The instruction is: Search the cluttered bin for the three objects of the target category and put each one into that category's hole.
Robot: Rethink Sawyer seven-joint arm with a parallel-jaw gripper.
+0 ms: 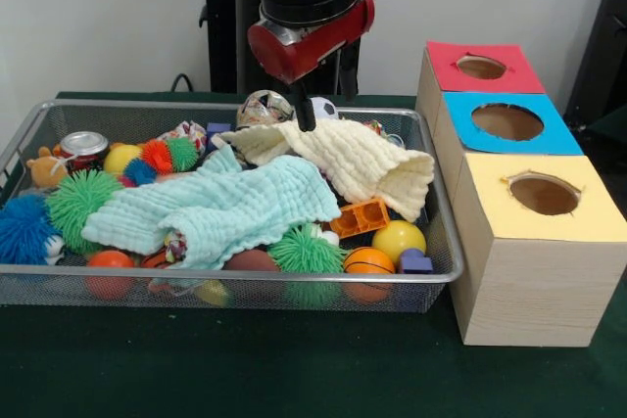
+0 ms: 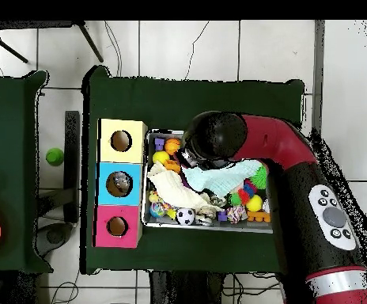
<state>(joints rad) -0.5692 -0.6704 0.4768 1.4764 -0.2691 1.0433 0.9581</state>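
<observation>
I'm hanging over the wire bin (image 1: pixel 20 134), my jaws (image 1: pixel 306 116) well above the cloths on the heap, touching nothing; from the front both dark fingers show, spread wide apart. The cream cloth and the mint cloth (image 1: pixel 211 210) lie draped over the toys, which is why the search is hard: they hide whatever sits beneath. Around their edges I can pick out spiky balls, green (image 1: pixel 78 201) and blue (image 1: pixel 22 230), a yellow ball (image 1: pixel 399 239), a small basketball (image 1: pixel 370 261), an orange block (image 1: pixel 361 216), a soccer ball (image 1: pixel 323 108) near the rear wall and a tin can (image 1: pixel 83 147) in the far corner. Which of these belongs to my target category I cannot say from here. The sorting box (image 1: pixel 534 281) stands just beside the bin on the green counter (image 1: pixel 245 369), its red hole (image 1: pixel 481 67), blue hole (image 1: pixel 507 121) and yellow hole (image 1: pixel 544 195) facing up so drops go straight in. From overhead, something seems to lie inside the blue hole already. My guess: the cloths need shifting before I can find anything.
</observation>
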